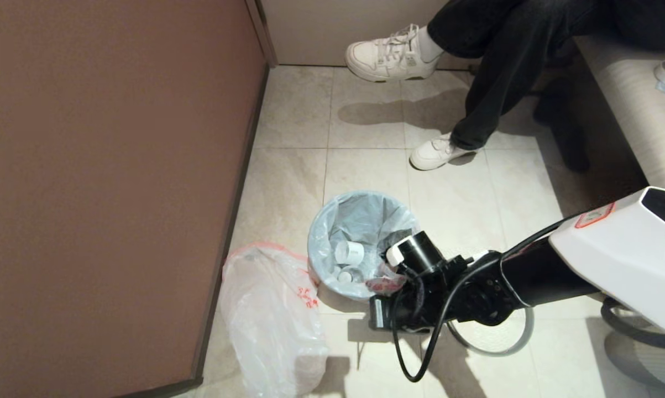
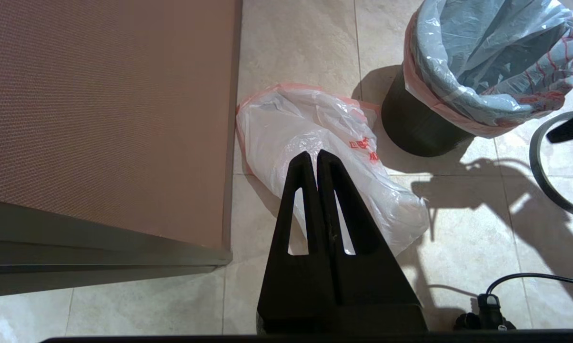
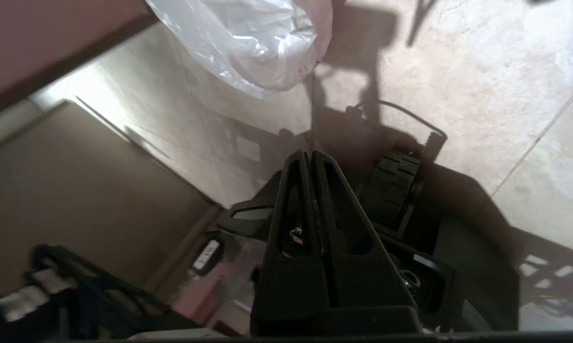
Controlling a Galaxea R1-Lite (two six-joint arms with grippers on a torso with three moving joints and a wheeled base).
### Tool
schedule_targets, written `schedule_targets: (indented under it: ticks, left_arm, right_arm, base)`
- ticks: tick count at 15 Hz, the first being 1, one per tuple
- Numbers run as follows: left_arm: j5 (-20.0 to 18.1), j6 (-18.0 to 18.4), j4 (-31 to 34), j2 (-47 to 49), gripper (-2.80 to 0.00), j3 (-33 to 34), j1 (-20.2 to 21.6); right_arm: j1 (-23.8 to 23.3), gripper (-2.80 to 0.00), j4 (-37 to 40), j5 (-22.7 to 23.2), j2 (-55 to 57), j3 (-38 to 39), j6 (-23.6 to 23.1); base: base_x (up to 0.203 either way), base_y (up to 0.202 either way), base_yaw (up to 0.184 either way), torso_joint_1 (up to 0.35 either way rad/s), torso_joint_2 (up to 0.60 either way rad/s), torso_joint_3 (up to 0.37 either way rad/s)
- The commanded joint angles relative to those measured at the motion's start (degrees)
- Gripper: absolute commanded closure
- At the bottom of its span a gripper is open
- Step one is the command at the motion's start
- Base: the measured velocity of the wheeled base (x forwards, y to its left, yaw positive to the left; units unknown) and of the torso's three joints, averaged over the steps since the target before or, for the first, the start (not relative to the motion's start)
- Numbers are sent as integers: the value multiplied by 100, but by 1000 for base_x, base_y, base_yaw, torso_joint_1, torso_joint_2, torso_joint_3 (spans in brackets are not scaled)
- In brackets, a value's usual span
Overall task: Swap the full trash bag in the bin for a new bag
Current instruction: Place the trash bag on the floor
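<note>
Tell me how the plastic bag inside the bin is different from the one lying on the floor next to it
The full trash bag lines the bin, its mouth open and folded over the rim; the new bag lies loose and crumpled on the floor tiles by the brown wall. The full trash bag holds white cup-like trash; the new bag shows only film. The full trash bag looks bluish against the dark bin, the new bag whitish. Both are thin, translucent plastic with a pink-red edge and red print.
</note>
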Motion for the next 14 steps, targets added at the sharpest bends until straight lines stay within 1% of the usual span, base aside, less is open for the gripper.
schedule_targets:
  ticks: [1,2,3,5,6,7,9,11,13,14]
  left_arm:
    - [-2,0,0,5,0,0,1]
    - [7,0,0,5,0,0,1]
    - [-2,0,0,5,0,0,1]
    - [-2,0,0,5,0,0,1]
    - [2,0,0,5,0,0,1]
    - [3,0,0,5,0,0,1]
    - [6,0,0,5,0,0,1]
    - [0,0,0,5,0,0,1]
    - [0,0,2,5,0,0,1]
    - [-2,0,0,5,0,0,1]
  right_arm:
    - [181,0,-18,-249,409,-113,-198]
    - [173,0,-26,-403,593,-273,-334]
    - [38,0,-93,-491,632,-368,-389]
    - [-214,0,-707,-637,606,-391,-474]
    - [-397,0,-1006,-742,597,-401,-624]
    - [-548,0,-1108,-859,589,-520,-724]
    - [-923,0,-1115,-958,581,-833,-804]
    - [-1231,0,-1094,-969,543,-968,-899]
    - [-1728,0,-1051,-961,548,-1276,-984]
    - [-1897,0,-977,-948,544,-1389,-989]
  base:
    - [0,0,0,0,0,0]
    - [0,0,0,0,0,0]
    - [0,0,0,0,0,0]
    - [0,0,0,0,0,0]
    - [0,0,0,0,0,0]
    - [0,0,0,0,0,0]
    - [0,0,0,0,0,0]
    - [0,0,0,0,0,0]
    - [0,0,0,0,0,0]
    - [0,0,0,0,0,0]
